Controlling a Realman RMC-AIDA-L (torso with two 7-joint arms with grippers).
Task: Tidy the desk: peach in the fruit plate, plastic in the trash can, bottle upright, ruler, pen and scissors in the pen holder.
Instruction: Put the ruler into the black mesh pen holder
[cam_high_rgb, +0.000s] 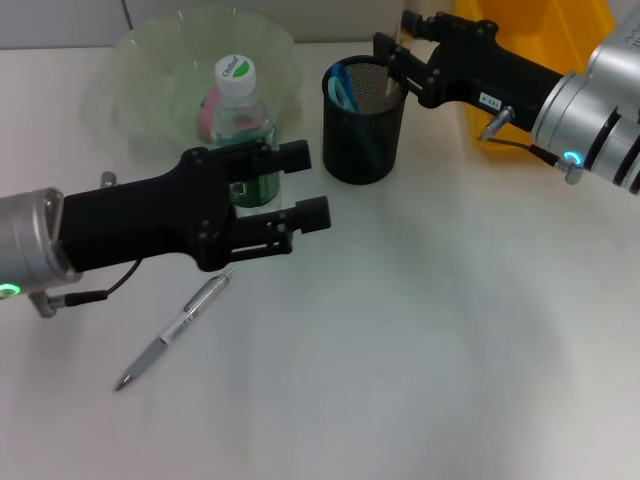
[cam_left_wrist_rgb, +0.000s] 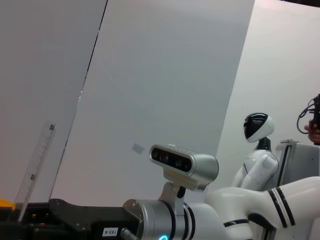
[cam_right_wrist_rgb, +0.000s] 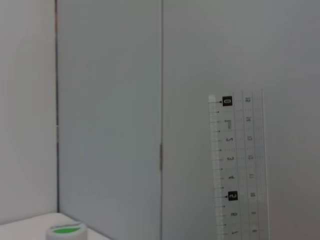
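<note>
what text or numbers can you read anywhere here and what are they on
"0" and "5": black squares on the clear plastic ruler; its fainter scale numbers are too faint to read.
Green logo word on the white cap of the clear plastic bottle: too blurred to read.
White sticker on the black right hand's forearm, reading roughly "103-4" in the left wrist view: not certain.

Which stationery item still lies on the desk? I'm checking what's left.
The silver pen, flat near the left tool. The scissors stand in the pen holder.
</note>
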